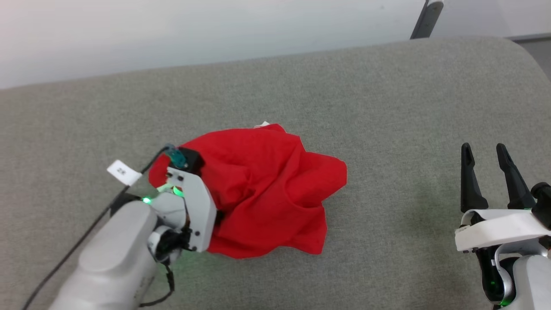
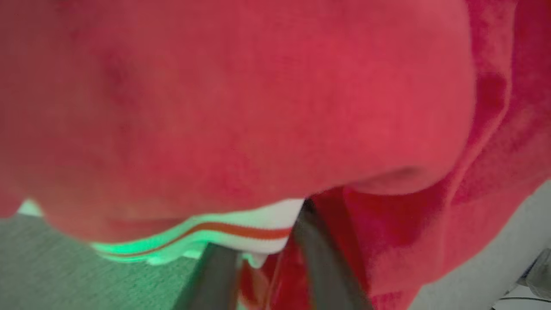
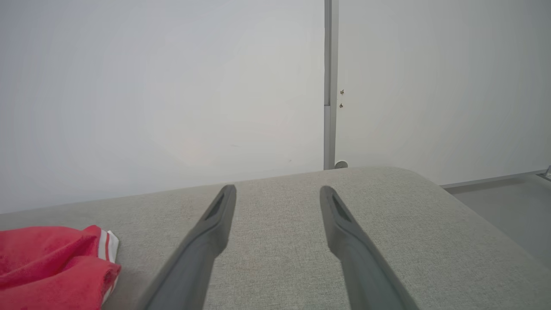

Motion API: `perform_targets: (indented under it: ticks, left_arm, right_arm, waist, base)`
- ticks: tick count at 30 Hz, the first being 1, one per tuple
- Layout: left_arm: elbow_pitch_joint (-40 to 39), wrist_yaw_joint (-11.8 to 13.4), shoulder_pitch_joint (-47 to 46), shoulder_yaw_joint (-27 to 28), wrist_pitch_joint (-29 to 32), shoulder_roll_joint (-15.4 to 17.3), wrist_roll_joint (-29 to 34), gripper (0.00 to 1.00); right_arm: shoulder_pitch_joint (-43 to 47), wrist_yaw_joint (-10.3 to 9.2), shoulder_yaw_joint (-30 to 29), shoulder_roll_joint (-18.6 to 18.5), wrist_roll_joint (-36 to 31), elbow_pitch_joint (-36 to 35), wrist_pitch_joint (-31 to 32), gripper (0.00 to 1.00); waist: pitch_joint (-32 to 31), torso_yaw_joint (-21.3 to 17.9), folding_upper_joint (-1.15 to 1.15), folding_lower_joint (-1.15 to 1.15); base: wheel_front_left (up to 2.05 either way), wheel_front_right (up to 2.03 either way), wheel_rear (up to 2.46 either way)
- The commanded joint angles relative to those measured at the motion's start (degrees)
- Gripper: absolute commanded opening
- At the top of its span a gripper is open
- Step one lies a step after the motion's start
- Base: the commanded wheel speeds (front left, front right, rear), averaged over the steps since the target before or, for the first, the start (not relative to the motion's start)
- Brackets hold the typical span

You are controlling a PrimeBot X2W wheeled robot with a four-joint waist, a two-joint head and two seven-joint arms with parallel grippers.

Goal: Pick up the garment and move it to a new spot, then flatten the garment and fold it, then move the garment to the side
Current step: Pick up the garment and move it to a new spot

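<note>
– Left gripper (image 2: 264,241): how is it posed?
– Pale forearm (image 1: 112,254) slants in from the near left. The wrist is bent so that the gripper body meets the left flank of the garment (image 1: 267,189). Its fingers are buried in red cloth.

– Fingers together or apart?
– Part way apart in the wrist view. Red cloth and a band of striped trim (image 2: 241,232) lie between and around them. Whether they pinch the cloth cannot be told.

– Where is the garment?
– Crumpled in a heap on the grey padded surface (image 1: 387,107), left of its middle and well in from the far edge. A scrap of white shows at the far side of the heap. The lettering is hidden in the folds.

– And the right gripper (image 1: 484,150)?
– Near the right edge, well apart from the garment. Both dark fingers point toward the far edge, where the corner is rounded. They stand wide apart and hold nothing, and bare grey cloth shows between them in the wrist view.

– Other details?
– A black cable (image 1: 77,245) with a white tag (image 1: 122,172) runs along the left arm, and a green light (image 1: 147,200) glows at the wrist. A white wall (image 3: 172,86) rises beyond the far edge.
</note>
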Motion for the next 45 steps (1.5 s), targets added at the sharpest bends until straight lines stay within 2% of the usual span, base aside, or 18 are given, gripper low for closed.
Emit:
perform_targets:
  ticks: [1,7,13,22,28,35,45]
  left_arm:
    - [2.82,0.37,2.33,-0.88,0.22,1.17,0.45,1.00]
    - [0.92,-1.18,1.67,-0.25,-3.41,1.69,-0.77,1.00]
    - [-2.89,-1.73,3.21,1.42,-9.66,3.06,-2.01,1.00]
    - [-9.99,-1.43,9.62,5.19,-25.18,7.38,-0.77,1.00]
    - [-13.95,0.25,15.22,8.97,-36.91,10.16,0.11,1.00]
    - [-16.55,2.48,22.11,13.65,-46.70,12.52,-1.07,1.00]
    - [-18.68,3.99,29.45,19.03,-50.84,13.28,-2.85,1.00]
  right_arm:
    - [0.73,-0.08,0.02,-0.47,-0.04,0.06,0.06,1.00]
    - [2.35,-0.08,0.24,-1.37,0.22,0.12,0.41,1.00]
    - [4.22,-0.08,0.85,-2.37,0.67,-0.21,0.47,1.00]
    - [6.99,-0.08,0.91,-3.07,1.28,-0.05,0.46,1.00]
    - [8.38,-0.08,0.18,-3.66,1.42,0.09,-0.03,1.00]
    - [9.70,-0.08,-0.86,-4.19,1.42,-0.28,-0.49,1.00]
    - [11.27,-0.08,-2.91,-3.54,0.74,-1.45,-0.46,1.00]
  waist:
    - [-1.22,0.72,0.00,0.00]
    - [-4.58,2.54,0.00,0.00]
    - [-7.84,4.98,0.00,0.00]
    - [-11.80,8.83,0.00,0.00]
    - [-12.98,11.33,0.00,0.00]
    - [-13.75,13.33,0.00,0.00]
    - [-14.17,14.98,0.00,0.00]
  base:
    - [0.00,0.00,0.00]
    - [0.00,0.00,0.00]
    - [0.00,0.00,0.00]
    - [0.00,0.00,0.00]
    - [0.00,0.00,0.00]
    - [0.00,0.00,0.00]
    - [0.00,0.00,0.00]
